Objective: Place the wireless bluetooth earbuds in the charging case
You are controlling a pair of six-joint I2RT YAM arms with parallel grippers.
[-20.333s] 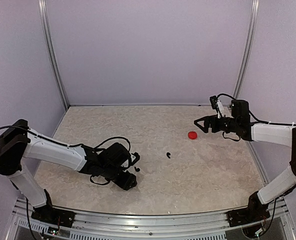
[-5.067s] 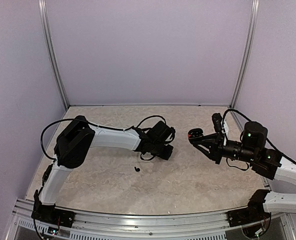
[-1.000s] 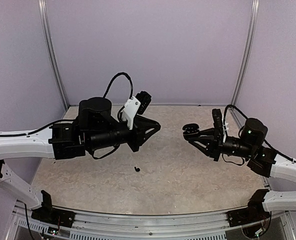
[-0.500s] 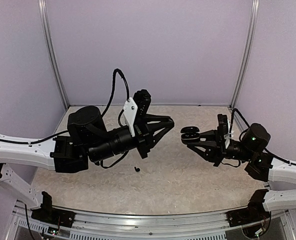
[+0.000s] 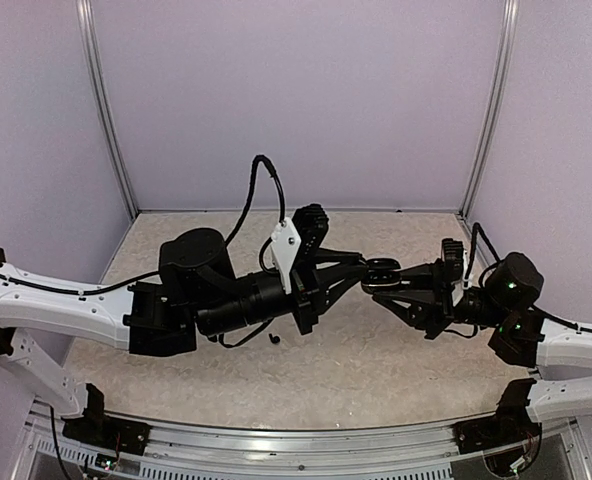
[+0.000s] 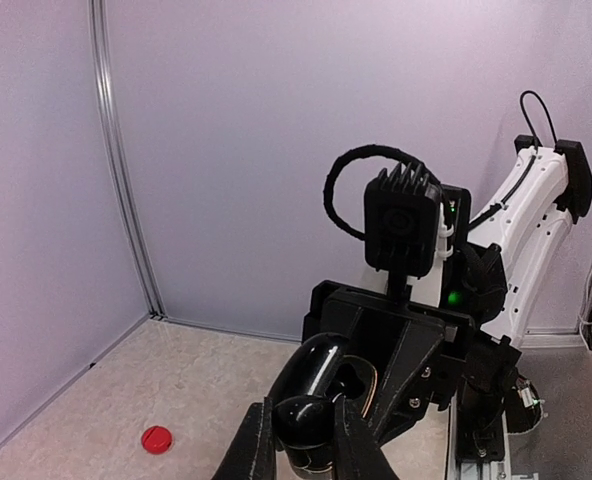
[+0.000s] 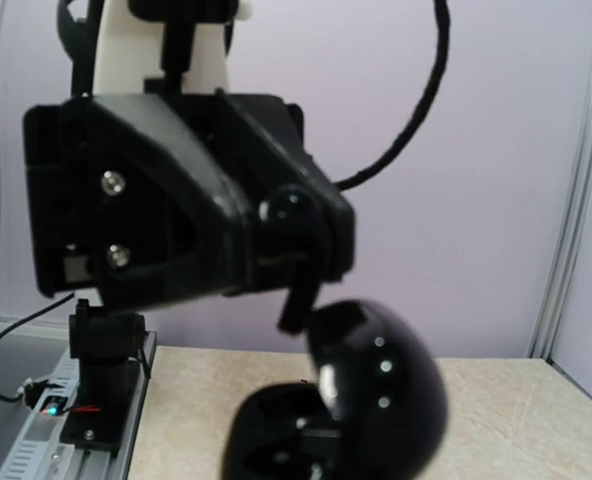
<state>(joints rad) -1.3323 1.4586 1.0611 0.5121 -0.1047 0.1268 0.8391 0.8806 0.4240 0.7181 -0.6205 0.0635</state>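
Both arms are up off the tabletop (image 5: 396, 385) and meet nose to nose in mid-air, roughly over its middle. The right arm (image 5: 566, 345) reaches in from its side with its jaws clamped on the black charging case (image 5: 381, 266). It holds the case out at the very tip, well above the marble-patterned surface. The case is open. From the right wrist camera the glossy domed lid (image 7: 376, 390) stands tipped up beside the lower base (image 7: 271, 425), though all of it is blurred that close up.

The left arm (image 5: 76, 300) stretches across toward it, a black cable (image 5: 266, 175) looping above its wrist. Its jaws are drawn together, with their tips right at the case, just above the open base. I cannot tell whether they touch it. I cannot tell either whether an earbud is pinched between those tips. From the right wrist camera only a thin dark sliver shows under them, out of focus.

1 black earbud (image 5: 273, 338) lies on the tabletop, well below the left jaws and back behind them, under the left arm's wrist and touching neither arm. From the left wrist camera a small red round thing (image 6: 157, 438) shows on the tabletop too. It is far below both pairs of jaws and off to one side of them, and looks like a small disc.
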